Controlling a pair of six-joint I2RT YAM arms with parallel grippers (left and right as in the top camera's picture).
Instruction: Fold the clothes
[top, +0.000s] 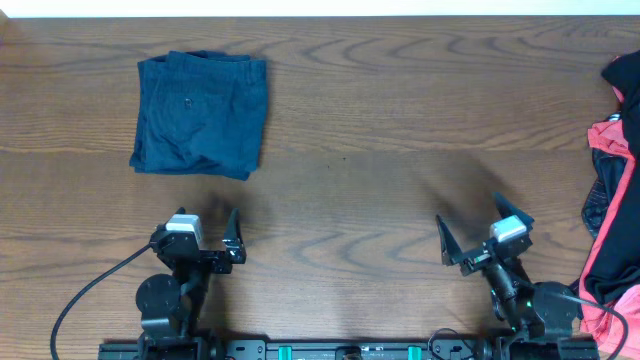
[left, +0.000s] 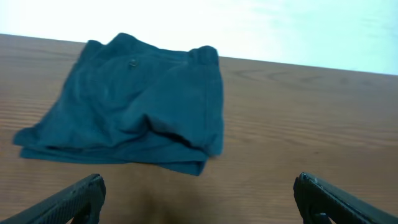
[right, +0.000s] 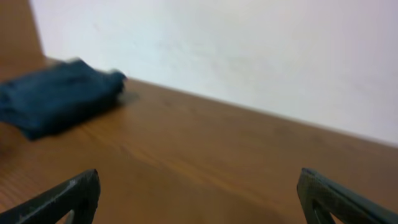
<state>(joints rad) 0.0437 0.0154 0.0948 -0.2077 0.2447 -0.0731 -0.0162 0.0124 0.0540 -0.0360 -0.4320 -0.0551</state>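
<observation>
In the upper left of the overhead frame the navy-blue shorts (top: 200, 113) lie folded into a rough square, flat on the wooden table (top: 380, 120), with a small button showing on the top layer. Below them, at lower left, the left gripper (top: 208, 224) hovers with its claws spread wide apart and nothing between them; a black cable (top: 85, 295) loops away from its base toward the bottom edge. Its wrist camera shows the shorts (left: 134, 102) just ahead, in the upper left of that frame, and two dark fingertips (left: 81, 196) low at either side. At lower right the right gripper (top: 478, 224) is likewise spread wide and holds nothing. In its blurred wrist view the shorts (right: 56, 99) sit far off at upper left. The brown, grained table fills nearly every view, and a pale blank wall (right: 249, 56) rises behind its far edge. Along the right edge of the overhead frame a heap of black and coral-red clothes (top: 612, 190) is cut off by the border, so its shape and the number of pieces cannot be made out.
</observation>
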